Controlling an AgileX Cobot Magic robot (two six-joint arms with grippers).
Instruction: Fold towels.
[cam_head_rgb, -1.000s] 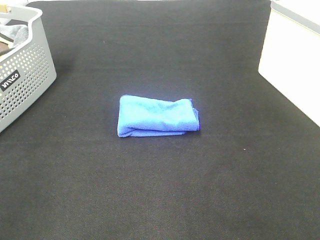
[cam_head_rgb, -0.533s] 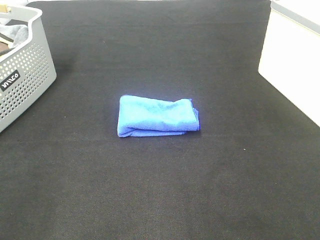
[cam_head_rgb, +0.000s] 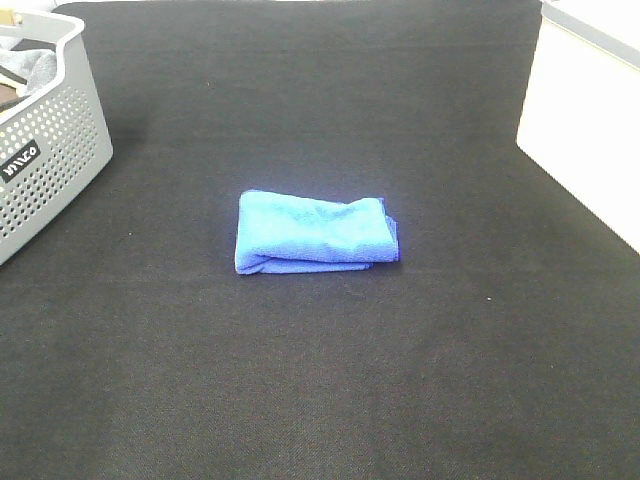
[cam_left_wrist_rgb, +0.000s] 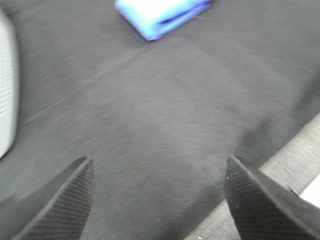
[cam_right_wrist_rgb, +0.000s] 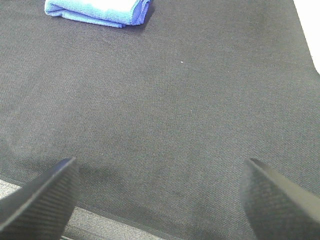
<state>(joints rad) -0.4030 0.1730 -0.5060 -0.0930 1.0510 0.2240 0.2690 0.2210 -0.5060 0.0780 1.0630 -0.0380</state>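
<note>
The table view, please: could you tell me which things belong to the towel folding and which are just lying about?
Part of the job:
- blue towel, lying folded on the black table cloth

Just lying about:
- grey perforated basket
- white box

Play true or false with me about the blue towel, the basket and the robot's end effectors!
1. The blue towel lies folded on the black cloth. True.
2. The towel is inside the grey basket. False: it lies apart from it, out on the cloth.
3. The left end effector is open. True.
4. The right end effector grips the towel. False: it is open, away from it.
</note>
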